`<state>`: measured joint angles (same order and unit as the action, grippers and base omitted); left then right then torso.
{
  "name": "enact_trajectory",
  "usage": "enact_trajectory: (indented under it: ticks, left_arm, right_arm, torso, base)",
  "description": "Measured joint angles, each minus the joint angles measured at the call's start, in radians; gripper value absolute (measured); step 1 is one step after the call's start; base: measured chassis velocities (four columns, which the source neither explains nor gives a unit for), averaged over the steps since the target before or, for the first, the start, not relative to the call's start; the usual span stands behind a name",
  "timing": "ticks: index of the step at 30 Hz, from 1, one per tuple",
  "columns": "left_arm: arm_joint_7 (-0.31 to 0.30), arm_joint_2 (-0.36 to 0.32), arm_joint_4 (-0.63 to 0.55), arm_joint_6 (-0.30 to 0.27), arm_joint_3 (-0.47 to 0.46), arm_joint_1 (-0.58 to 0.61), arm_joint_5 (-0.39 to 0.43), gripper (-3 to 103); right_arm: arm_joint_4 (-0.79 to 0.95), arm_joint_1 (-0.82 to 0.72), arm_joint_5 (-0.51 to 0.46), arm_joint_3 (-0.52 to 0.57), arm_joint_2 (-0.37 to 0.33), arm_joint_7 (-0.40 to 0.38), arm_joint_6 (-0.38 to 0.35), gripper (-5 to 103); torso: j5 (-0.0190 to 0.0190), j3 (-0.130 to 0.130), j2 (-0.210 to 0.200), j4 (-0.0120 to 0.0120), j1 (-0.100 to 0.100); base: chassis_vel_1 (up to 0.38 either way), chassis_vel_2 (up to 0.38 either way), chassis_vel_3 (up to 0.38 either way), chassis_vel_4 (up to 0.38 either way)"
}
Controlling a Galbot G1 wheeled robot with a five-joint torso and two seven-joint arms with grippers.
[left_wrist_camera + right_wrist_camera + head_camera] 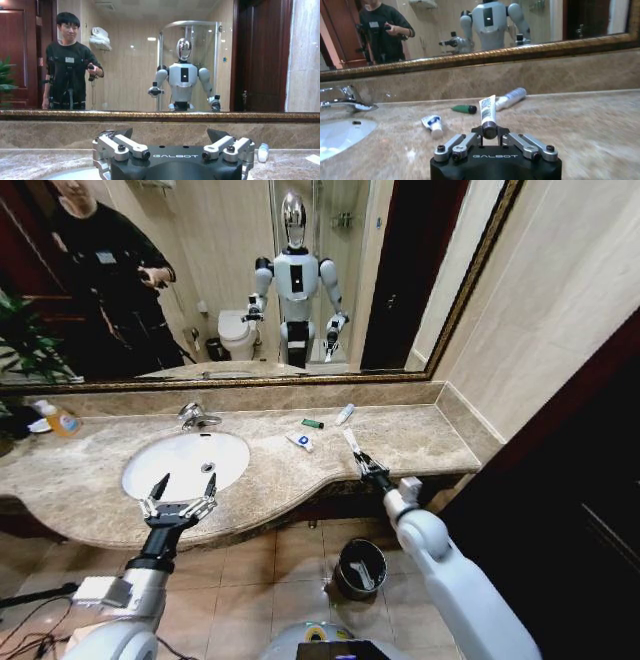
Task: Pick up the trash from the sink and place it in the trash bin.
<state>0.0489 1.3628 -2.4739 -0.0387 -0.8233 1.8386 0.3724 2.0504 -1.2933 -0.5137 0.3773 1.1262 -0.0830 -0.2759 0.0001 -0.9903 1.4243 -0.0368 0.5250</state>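
Observation:
My right gripper (368, 468) (489, 135) is shut on the capped end of a white tube (351, 445) (487, 111), held just above the counter near its front edge. More trash lies on the marble right of the sink (140, 465): a white capped tube with a blue mark (300, 441) (432, 123), a tiny green piece (313, 424) (464, 109) and another white tube (344, 414) (511, 98) (263, 152). Over the basin's front rim my left gripper (180, 495) (170, 138) hangs open and holds nothing. The trash bin (360, 568) stands on the floor below the counter.
A chrome tap (197, 417) (345, 103) stands behind the basin. A clear bottle of orange liquid (62, 420) sits at the counter's far left. A framed mirror (250, 383) runs along the back wall, and a side wall closes off the right end.

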Motion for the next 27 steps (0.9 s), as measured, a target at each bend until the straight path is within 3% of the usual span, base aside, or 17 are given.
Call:
enact_trajectory:
  ticks: [5,7,9,11,14,18,22,27]
  left_arm:
    - [0.000,0.000,0.000,0.000,0.000,0.000,0.000,100]
    - [0.000,0.000,0.000,0.000,0.000,0.000,0.000,100]
    - [0.000,0.000,0.000,0.000,0.000,0.000,0.000,100]
    - [0.000,0.000,0.000,0.000,0.000,0.000,0.000,100]
    - [0.000,0.000,0.000,0.000,0.000,0.000,0.000,100]
    - [0.000,0.000,0.000,0.000,0.000,0.000,0.000,100]
    - [0.000,0.000,0.000,0.000,0.000,0.000,0.000,100]
    - [0.000,0.000,0.000,0.000,0.000,0.000,0.000,100]
  right_arm:
    - [0.037,-0.167,0.000,0.082,0.011,0.076,0.042,16]
    - [0.040,-0.274,0.018,0.132,0.032,0.162,0.083,16]
    - [0.039,-0.294,0.023,0.141,0.036,0.181,0.094,16]
    - [0.016,-0.395,0.053,0.174,0.052,0.269,0.156,16]
    - [-0.029,-0.437,0.079,0.179,0.065,0.304,0.203,16]
    - [-0.136,-0.426,0.127,0.165,0.088,0.311,0.240,16]
    - [-0.386,-0.300,0.201,0.140,0.134,0.301,0.272,16]
    - [-0.550,-0.221,0.215,0.131,0.162,0.301,0.274,16]
  torso:
    - [0.0001,0.000,0.000,0.0000,0.000]
    - [0.0002,0.000,0.000,0.0000,0.000]
    - [0.0001,0.000,0.000,0.0000,0.000]
    - [-0.0001,0.000,0.000,0.0002,0.000]
    - [-0.0002,0.000,0.000,0.0002,0.000]
    - [-0.0001,0.000,0.000,0.0001,0.000]
    - [0.0000,0.000,0.000,-0.0001,0.000]
    - [-0.0001,0.000,0.000,-0.0002,0.000]
  base:
    - [0.000,0.000,0.000,0.000]
    - [0.000,0.000,0.000,0.000]
    - [0.000,0.000,0.000,0.000]
    - [0.000,0.000,0.000,0.000]
    - [0.000,0.000,0.000,0.000]
    - [0.000,0.000,0.000,0.000]
    - [0.000,0.000,0.000,0.000]
    - [0.000,0.000,0.000,0.000]
